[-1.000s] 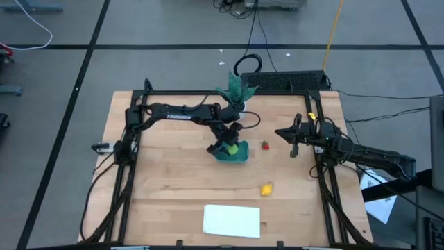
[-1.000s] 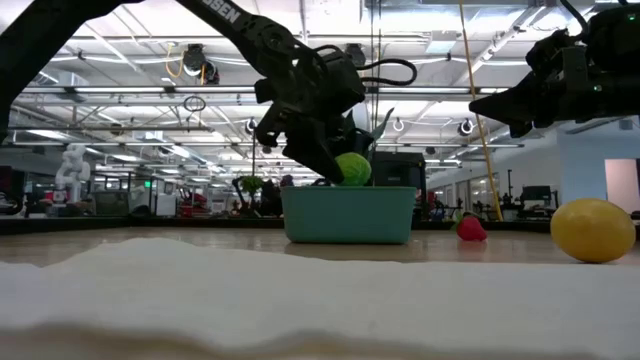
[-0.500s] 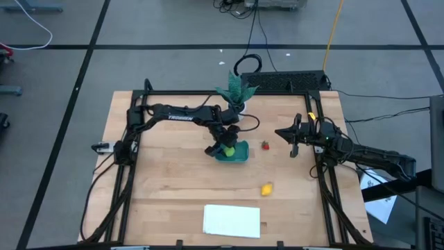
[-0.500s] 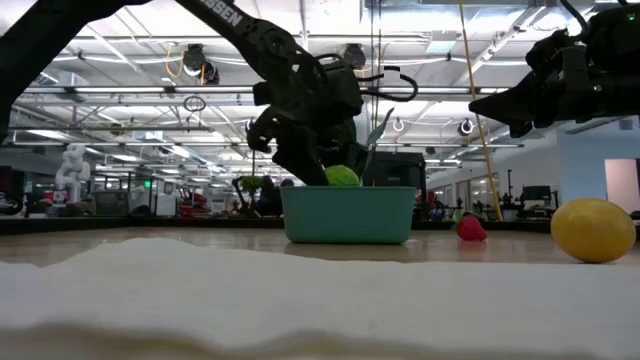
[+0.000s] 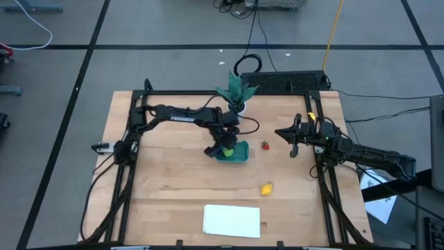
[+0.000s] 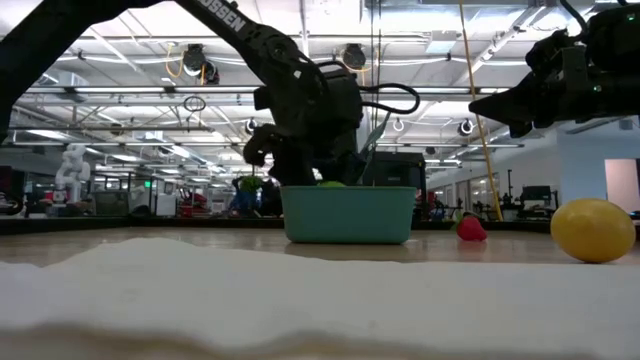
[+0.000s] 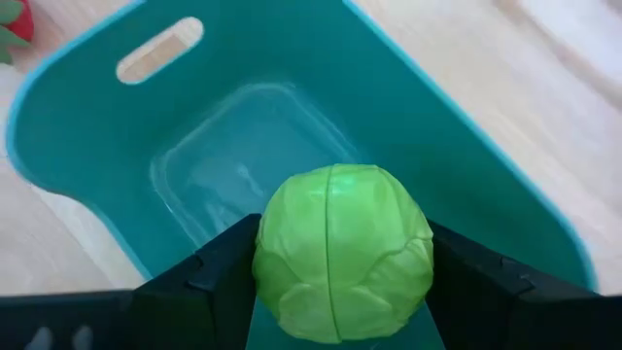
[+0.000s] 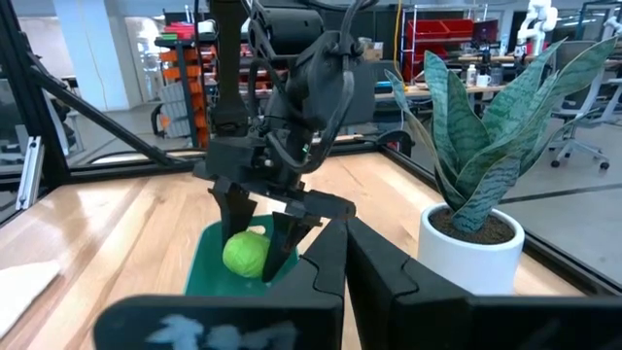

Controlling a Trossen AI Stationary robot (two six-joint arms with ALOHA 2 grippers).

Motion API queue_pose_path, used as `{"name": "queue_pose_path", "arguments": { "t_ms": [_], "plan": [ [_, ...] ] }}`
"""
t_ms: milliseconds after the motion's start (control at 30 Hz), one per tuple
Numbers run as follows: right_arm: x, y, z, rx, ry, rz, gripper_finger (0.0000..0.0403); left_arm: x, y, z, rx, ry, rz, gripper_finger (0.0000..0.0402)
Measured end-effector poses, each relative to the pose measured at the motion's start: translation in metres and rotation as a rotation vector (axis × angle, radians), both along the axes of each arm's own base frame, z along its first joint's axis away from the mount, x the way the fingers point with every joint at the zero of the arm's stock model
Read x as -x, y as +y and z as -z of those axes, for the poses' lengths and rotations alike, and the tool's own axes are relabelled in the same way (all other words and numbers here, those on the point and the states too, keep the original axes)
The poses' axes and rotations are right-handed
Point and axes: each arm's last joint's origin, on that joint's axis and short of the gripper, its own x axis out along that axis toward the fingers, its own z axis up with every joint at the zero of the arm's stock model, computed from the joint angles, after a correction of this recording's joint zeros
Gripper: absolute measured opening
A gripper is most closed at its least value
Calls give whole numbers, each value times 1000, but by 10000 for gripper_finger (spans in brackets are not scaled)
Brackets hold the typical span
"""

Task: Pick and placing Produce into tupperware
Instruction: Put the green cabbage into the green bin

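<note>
My left gripper reaches down into the teal tupperware near the table's middle, shut on the round lime-green fruit. In the low view only the fruit's top shows above the tupperware's rim. The tiny red fruit lies on the wood just right of the tupperware. The yellow lemon-like fruit lies nearer the front edge. My right gripper hovers shut, high at the right, holding nothing. My left gripper pinches the lime-green fruit between its two fingers, one pad on each opposite side of the ball. The fingers come from above, slanting down into the tupperware. The fruit sits inside the walls; whether it touches the floor I cannot tell.
A white pot with a green plant stands just beyond the tupperware, close to my left arm. A flat white sheet lies at the near edge. Bare wood spreads on the table's left half and between the lemon and the sheet.
My left gripper has gone down into the tupperware, still shut on the lime-green fruit. The fruit stood above the rim a second ago; now only its top shows over it. The right arm has kept still.
</note>
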Motion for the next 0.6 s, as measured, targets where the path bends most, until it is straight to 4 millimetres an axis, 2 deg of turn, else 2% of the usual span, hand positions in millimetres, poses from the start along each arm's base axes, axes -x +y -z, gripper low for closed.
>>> {"name": "queue_pose_path", "arguments": {
  "t_ms": [133,400,600],
  "plan": [
    [0,0,0,0,0,0,0,-1,-2,1,-57,-4,25,239],
    [0,0,0,0,0,0,0,-1,-4,1,-65,-16,56,239],
    [0,0,0,0,0,0,0,-1,-4,0,-12,15,-14,239]
  ]
}}
